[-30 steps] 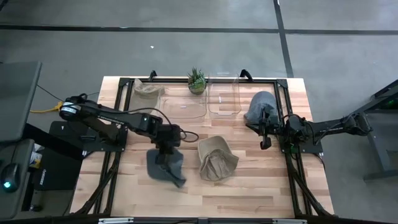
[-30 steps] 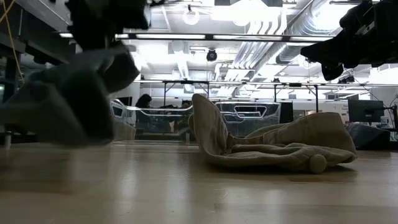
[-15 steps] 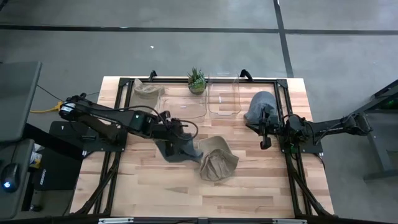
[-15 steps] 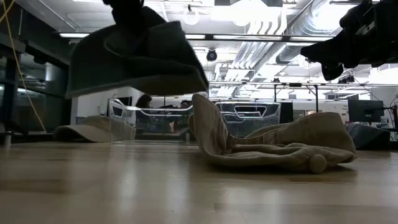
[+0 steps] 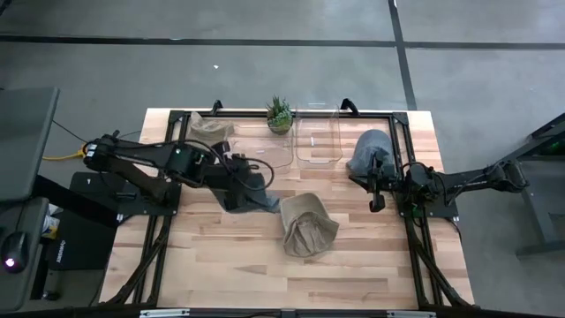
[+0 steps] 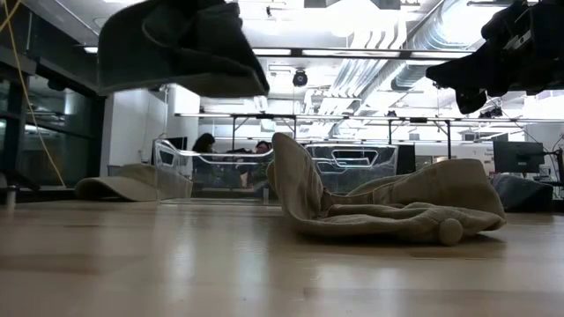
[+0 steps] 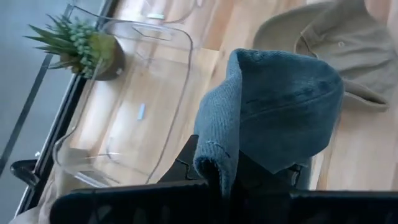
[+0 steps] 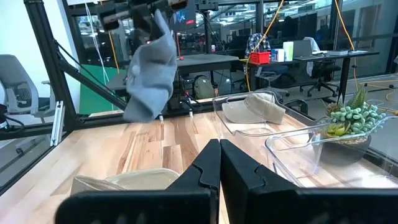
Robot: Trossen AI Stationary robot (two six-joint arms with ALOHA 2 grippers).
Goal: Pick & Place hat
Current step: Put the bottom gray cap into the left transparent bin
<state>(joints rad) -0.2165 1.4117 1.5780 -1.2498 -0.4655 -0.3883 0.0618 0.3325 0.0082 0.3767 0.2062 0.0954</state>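
Grey-blue denim hangs from my left claw [image 5: 240,179], which is clenched on the hat [image 5: 250,190] and holds it in the air, clear of the bench [image 5: 221,265]. From above, I see the hat hanging just in front of the left clear bin [image 5: 269,146], with the tan hat [image 5: 306,226] lying crumpled on the wood a little to its right. In my low view the lifted hat [image 6: 181,44] sits near the top of the frame, well above the boards. A beige cap [image 5: 208,129] rests at the back left corner beside the bin, and a small potted plant [image 5: 280,115] stands between the two bins. My right claw [image 5: 374,184] waits at the right side, pinched shut on nothing, near another grey hat [image 5: 368,148].
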